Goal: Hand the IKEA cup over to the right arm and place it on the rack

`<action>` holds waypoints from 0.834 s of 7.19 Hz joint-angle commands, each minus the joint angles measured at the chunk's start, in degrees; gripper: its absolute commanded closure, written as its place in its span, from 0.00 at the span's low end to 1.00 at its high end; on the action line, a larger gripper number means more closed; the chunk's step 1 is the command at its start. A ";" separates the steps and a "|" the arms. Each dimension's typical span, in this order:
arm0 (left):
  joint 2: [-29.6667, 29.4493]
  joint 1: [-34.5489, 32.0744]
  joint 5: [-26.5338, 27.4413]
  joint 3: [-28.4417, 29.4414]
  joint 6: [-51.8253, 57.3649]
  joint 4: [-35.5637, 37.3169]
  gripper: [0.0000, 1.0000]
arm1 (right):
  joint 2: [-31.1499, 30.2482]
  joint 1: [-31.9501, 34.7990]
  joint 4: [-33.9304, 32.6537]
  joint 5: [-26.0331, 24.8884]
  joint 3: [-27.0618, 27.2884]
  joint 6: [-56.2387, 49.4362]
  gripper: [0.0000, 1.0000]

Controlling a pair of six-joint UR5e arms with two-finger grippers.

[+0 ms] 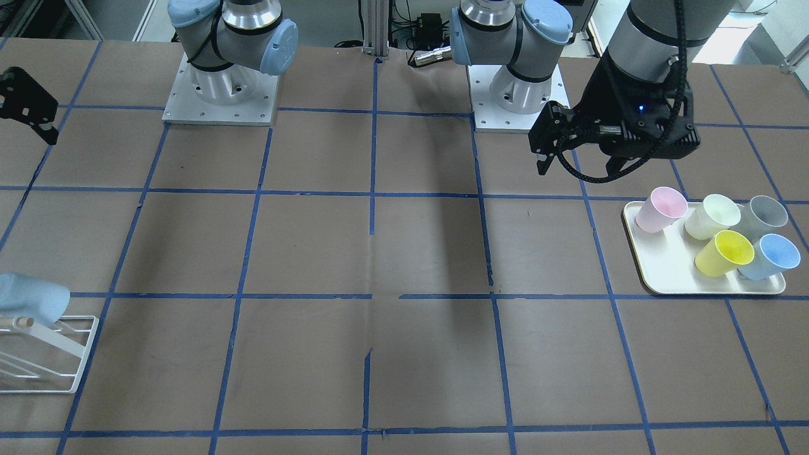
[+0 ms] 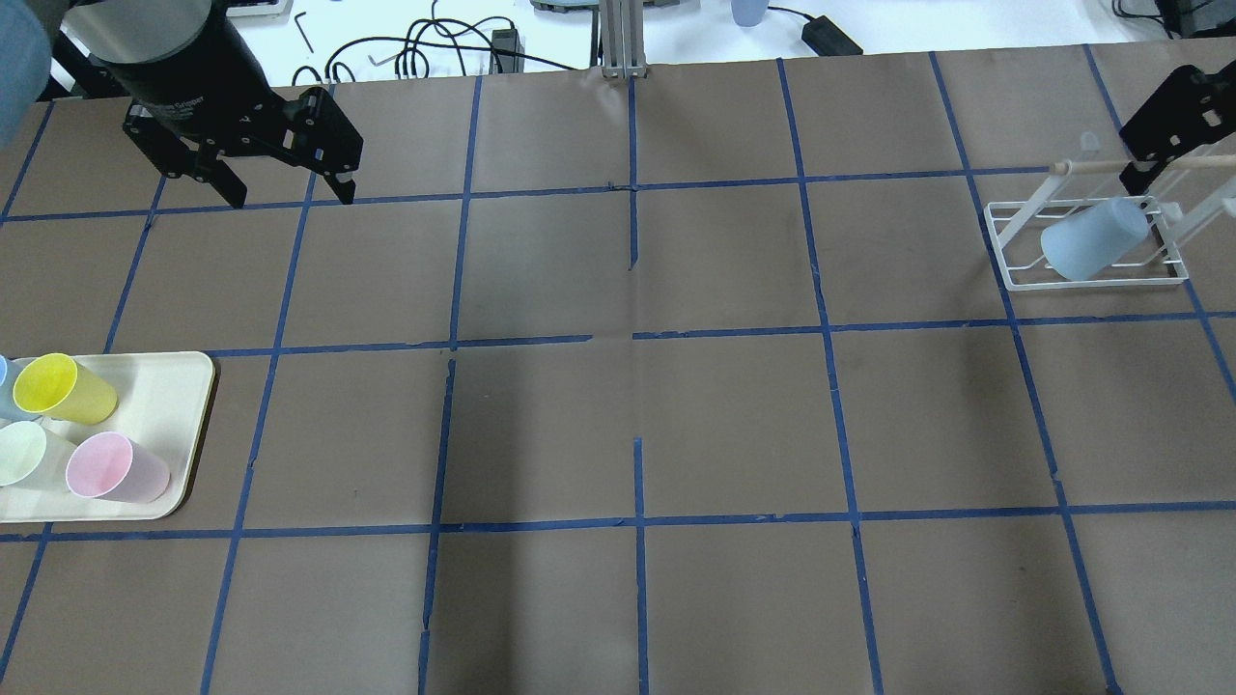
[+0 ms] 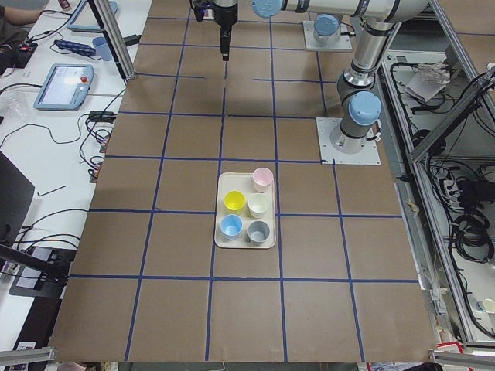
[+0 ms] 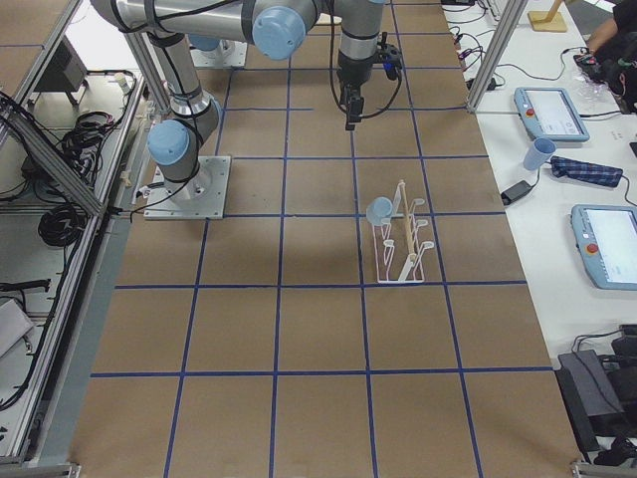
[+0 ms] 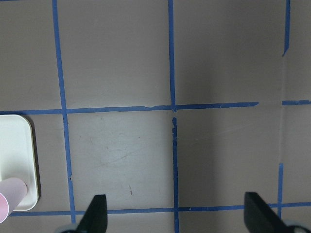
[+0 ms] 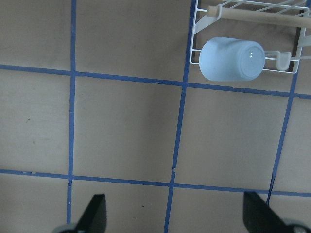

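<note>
Hovering wide-spread and empty: left claw (image 2: 290,196) near the tray (image 2: 188,425), right claw (image 6: 175,213) near the rack (image 2: 1012,278).

Light comes from overhead, even and bright, so the brown table (image 2: 734,425) carries only soft, broad shadows, seen as darker bands down its middle in the overhead and front-facing views. The white bench (image 2: 869,24) beyond its far edge is nearly washed out. A small glint sits on the base of the IKEA cup (image 6: 228,60) in the right wrist view. Both wrist views go soft along the bottom edge, where the left gripper (image 5: 175,216) and right gripper (image 6: 174,216) show as blurred dark tips.
</note>
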 commanded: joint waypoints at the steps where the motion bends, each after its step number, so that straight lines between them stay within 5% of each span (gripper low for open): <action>1: 0.00 0.07 0.07 0.28 0.44 0.18 0.00 | 0.03 9.65 1.09 0.29 -0.15 6.72 0.00; 3: 0.00 0.60 0.07 0.37 0.44 0.18 0.00 | 0.73 19.95 0.65 2.47 -0.93 19.72 0.00; 6: -0.17 0.69 0.16 0.37 0.53 0.36 0.00 | 0.57 21.75 -0.30 3.55 -1.73 22.16 0.00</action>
